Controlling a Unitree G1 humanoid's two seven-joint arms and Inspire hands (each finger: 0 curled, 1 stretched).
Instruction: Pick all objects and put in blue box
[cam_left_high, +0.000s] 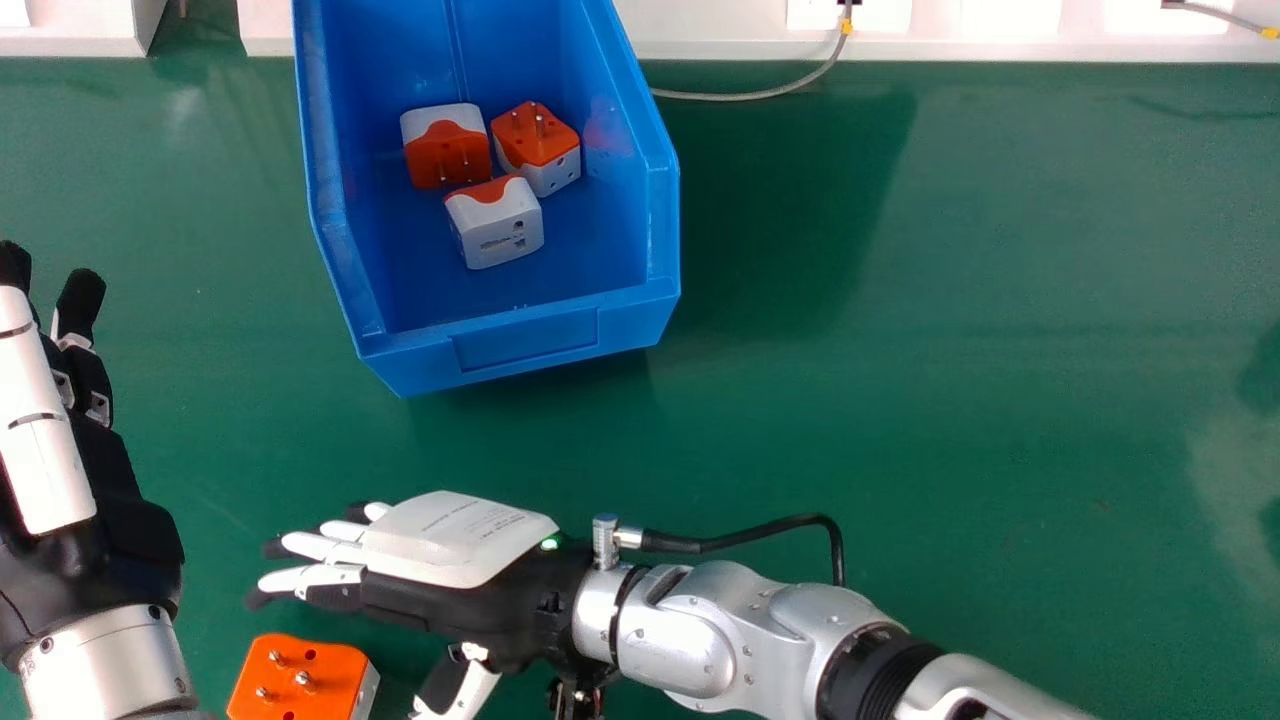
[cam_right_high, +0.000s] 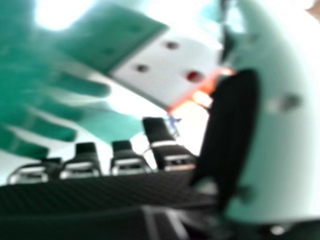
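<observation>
L hand (cam_left_high: 140, 530): left of & nearer robot than blue box (cam_left_high: 525, 340), fingers released, roughly straight. Loose orange/white adptr (cam_left_high: 295, 680): on green surface (cam_left_high: 950, 420), nearer robot than box, prongs up, just beside R hand. R hand (cam_left_high: 440, 590): btwn box & robot, palm down-ish, fingers released, extended twd L hand, nothing grasped. In box, L to R: 1st adptr (cam_left_high: 448, 160), rear, prongs showing; 2nd adptr (cam_left_high: 500, 228), nearer box front, mostly white side showing; 3rd adptr (cam_left_high: 537, 140), rear, prongs up. Grey cable (cam_left_high: 740, 97): right of box, near its rear.
</observation>
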